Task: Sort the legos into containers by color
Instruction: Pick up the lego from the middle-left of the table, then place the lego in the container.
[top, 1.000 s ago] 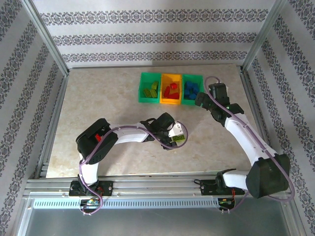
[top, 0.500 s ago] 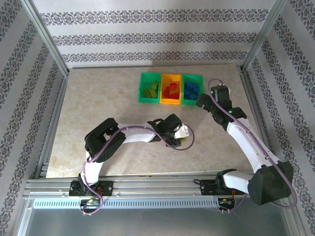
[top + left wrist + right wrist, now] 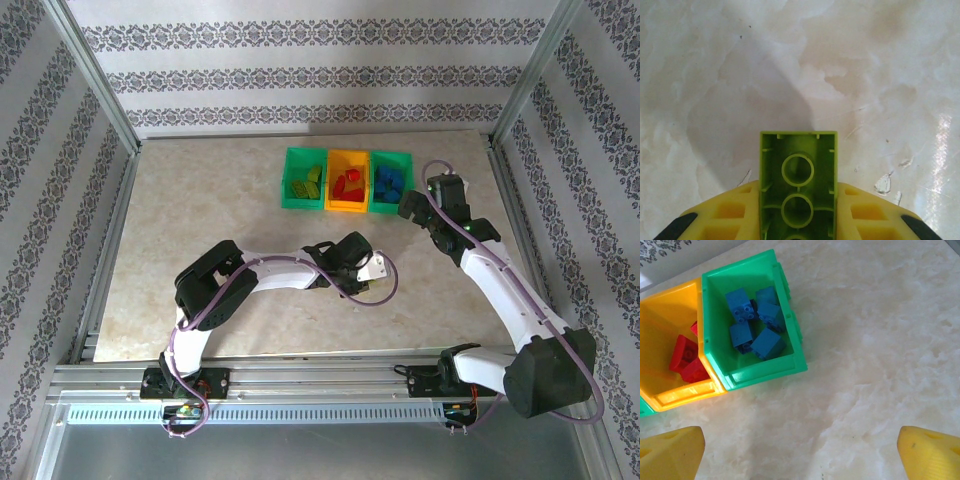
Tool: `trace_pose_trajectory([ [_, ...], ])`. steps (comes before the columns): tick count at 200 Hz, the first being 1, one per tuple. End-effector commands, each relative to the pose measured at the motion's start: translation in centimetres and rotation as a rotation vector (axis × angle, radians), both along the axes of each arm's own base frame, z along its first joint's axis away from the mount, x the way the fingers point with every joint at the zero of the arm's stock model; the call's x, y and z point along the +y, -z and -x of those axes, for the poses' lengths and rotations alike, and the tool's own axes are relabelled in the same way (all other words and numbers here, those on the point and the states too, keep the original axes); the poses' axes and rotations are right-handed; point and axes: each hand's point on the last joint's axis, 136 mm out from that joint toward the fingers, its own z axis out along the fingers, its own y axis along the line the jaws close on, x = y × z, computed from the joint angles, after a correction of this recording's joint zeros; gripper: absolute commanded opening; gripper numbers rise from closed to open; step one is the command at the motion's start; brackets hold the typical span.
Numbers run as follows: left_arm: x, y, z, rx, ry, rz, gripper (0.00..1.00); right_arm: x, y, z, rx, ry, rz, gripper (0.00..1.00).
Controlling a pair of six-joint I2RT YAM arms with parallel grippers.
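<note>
A lime lego (image 3: 798, 185) is pinched between the yellow fingers of my left gripper (image 3: 798, 200), its hollow underside facing the camera, just above the marble table. From above, that gripper (image 3: 366, 274) sits right of the table's middle. Three containers stand in a row at the back: a green bin (image 3: 303, 204) with lime legos (image 3: 305, 182), an orange-yellow bin (image 3: 347, 208) with red legos (image 3: 347, 182), and a green bin (image 3: 392, 153) with blue legos (image 3: 388, 180). My right gripper (image 3: 800, 452) is open and holds nothing, close beside the blue legos' bin (image 3: 765, 370).
Metal frame rails and patterned walls enclose the marble table (image 3: 200, 230). The orange-yellow bin (image 3: 660, 340) with red legos (image 3: 685, 360) touches the green one. Bare marble lies left of and in front of the bins.
The left gripper has shut on the lime lego that lay between its open fingers. The right gripper has barely moved.
</note>
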Motion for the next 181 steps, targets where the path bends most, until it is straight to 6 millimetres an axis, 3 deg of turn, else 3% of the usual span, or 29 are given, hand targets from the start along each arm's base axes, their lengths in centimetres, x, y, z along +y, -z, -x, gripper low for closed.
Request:
trace_pose_trajectory([
  [1,1.4,-0.4,-0.2,-0.004,-0.058,-0.015,0.16,-0.1,-0.2,0.3,-0.014,0.020,-0.005,0.98],
  [54,3.5,-2.8,-1.8,-0.085,-0.163,-0.009,0.12,0.0,-0.2,0.4,-0.016,0.029,-0.018,0.98],
  [93,5.6,-4.9,-2.9,-0.104,-0.244,0.024,0.09,0.3,1.1,0.8,0.011,0.040,-0.051,0.98],
  [122,7.9,-7.1,-4.5,-0.122,-0.335,0.071,0.08,0.4,1.9,1.1,0.027,0.045,-0.061,0.98],
  [181,13.7,-10.9,-8.8,-0.110,-0.583,0.190,0.05,0.6,1.6,1.2,0.018,0.041,-0.052,0.98],
])
